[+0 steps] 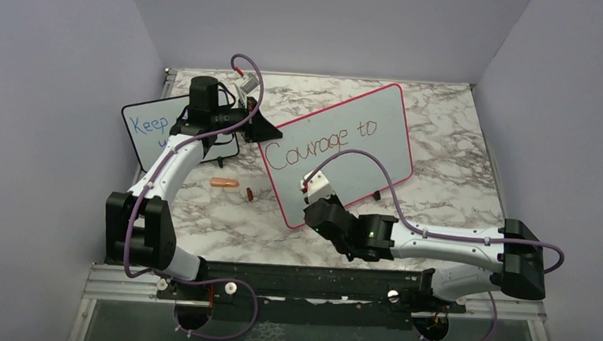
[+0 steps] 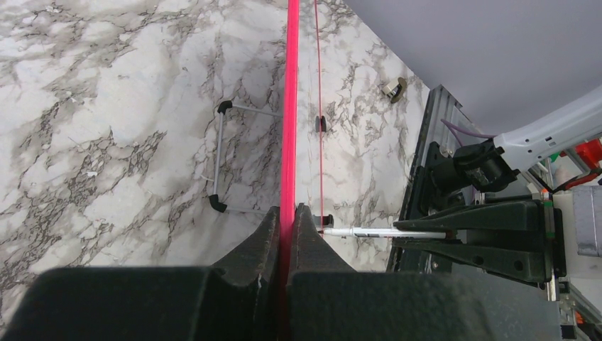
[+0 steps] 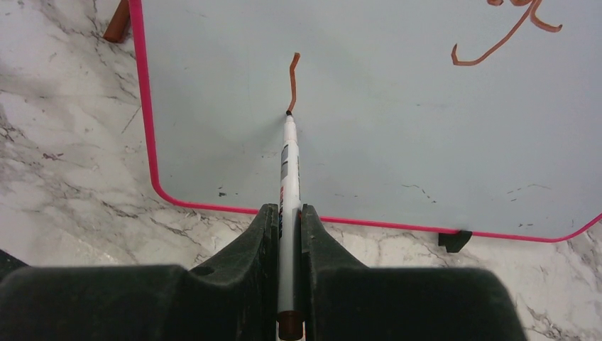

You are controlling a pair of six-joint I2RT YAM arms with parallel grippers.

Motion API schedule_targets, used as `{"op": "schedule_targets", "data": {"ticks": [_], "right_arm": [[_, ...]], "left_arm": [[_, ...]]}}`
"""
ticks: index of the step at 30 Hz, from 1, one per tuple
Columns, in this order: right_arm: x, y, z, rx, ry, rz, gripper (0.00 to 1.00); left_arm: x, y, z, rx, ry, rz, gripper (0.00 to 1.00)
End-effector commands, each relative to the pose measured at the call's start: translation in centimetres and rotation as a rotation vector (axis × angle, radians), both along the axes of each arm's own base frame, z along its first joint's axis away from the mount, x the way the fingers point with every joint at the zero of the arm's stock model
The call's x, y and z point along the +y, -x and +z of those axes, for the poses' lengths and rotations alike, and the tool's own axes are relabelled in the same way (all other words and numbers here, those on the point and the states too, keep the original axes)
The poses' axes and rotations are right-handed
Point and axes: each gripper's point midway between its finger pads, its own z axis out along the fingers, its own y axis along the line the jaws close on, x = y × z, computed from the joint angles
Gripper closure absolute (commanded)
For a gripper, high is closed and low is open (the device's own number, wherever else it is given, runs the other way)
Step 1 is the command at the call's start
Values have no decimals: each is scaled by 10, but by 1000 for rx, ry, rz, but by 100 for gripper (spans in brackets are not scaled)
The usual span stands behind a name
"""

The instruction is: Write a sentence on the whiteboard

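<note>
The whiteboard (image 1: 362, 154) with its red-pink frame stands tilted on the marble table. On it the sentence (image 1: 320, 144) reads "Courage to" in dark red-brown. My left gripper (image 1: 263, 133) is shut on the board's upper left edge; in the left wrist view the red frame (image 2: 289, 106) runs between its fingers (image 2: 264, 238). My right gripper (image 3: 289, 213) is shut on a white marker (image 3: 287, 163). The marker's tip touches the whiteboard (image 3: 397, 142) at the lower end of a short brown stroke (image 3: 292, 78), below the first line.
A smaller black-framed board (image 1: 152, 126) with blue writing stands behind the left arm. An orange-brown object and a small dark brown marker cap lie left of the whiteboard. A wire stand (image 2: 221, 156) sits behind it. A black rail (image 1: 315, 278) runs along the near edge.
</note>
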Motion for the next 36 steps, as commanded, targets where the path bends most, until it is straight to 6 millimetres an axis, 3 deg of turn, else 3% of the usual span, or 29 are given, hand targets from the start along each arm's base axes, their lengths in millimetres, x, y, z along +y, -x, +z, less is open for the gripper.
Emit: {"op": "schedule_targets", "data": {"ticks": [1, 10, 25, 36], "right_arm": [[3, 8, -13, 63, 29, 25, 99], [1, 11, -13, 77, 31, 29, 99], [-1, -2, 16, -32, -83, -17, 99], [0, -7, 11, -56, -58, -33, 99]], "left_arm": [[6, -6, -36, 50, -90, 66, 100], [6, -6, -35, 49, -90, 66, 100], [6, -6, -36, 51, -90, 66, 100], [6, -6, -36, 53, -90, 64, 100]]}}
